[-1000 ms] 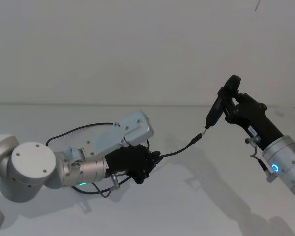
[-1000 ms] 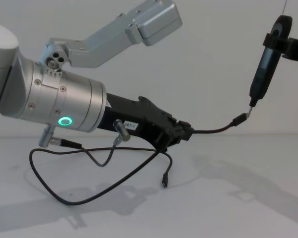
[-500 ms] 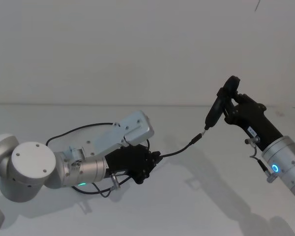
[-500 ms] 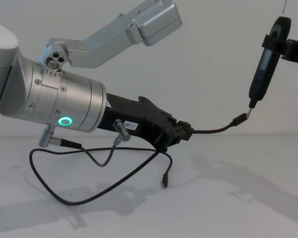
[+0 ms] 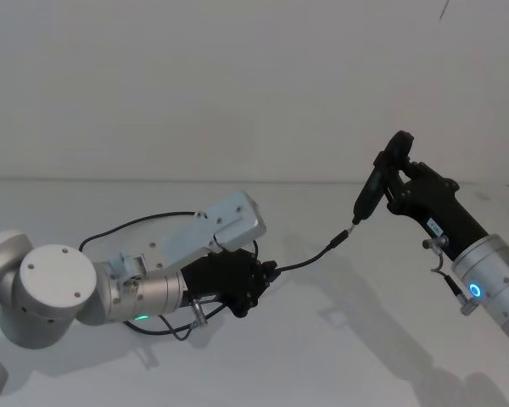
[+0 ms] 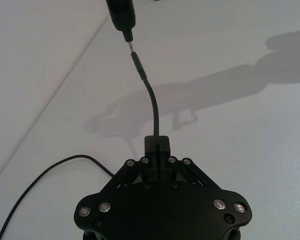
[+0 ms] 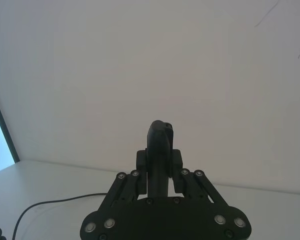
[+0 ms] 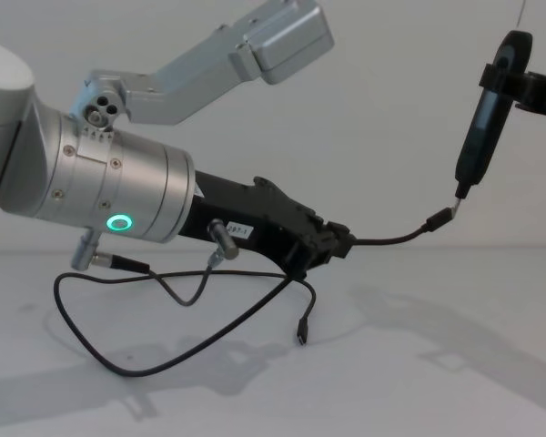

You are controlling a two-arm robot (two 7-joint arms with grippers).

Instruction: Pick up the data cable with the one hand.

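Your left pincer (image 8: 338, 244) is clenching the data cable (image 8: 396, 238) near one plug, above the white worktop (image 8: 437, 382); the cable's slack is looping beneath the arm; your right pincer (image 5: 393, 182) is gripping the slim black tool (image 5: 371, 188), tip just beside that plug.

Data cable (image 5: 310, 259) left of upright tool (image 5: 375, 188)

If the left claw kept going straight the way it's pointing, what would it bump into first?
Most likely the white worktop: the left claw points slantwise down and would pass below the slim black tool held in the right claw, though depth is hard to judge.
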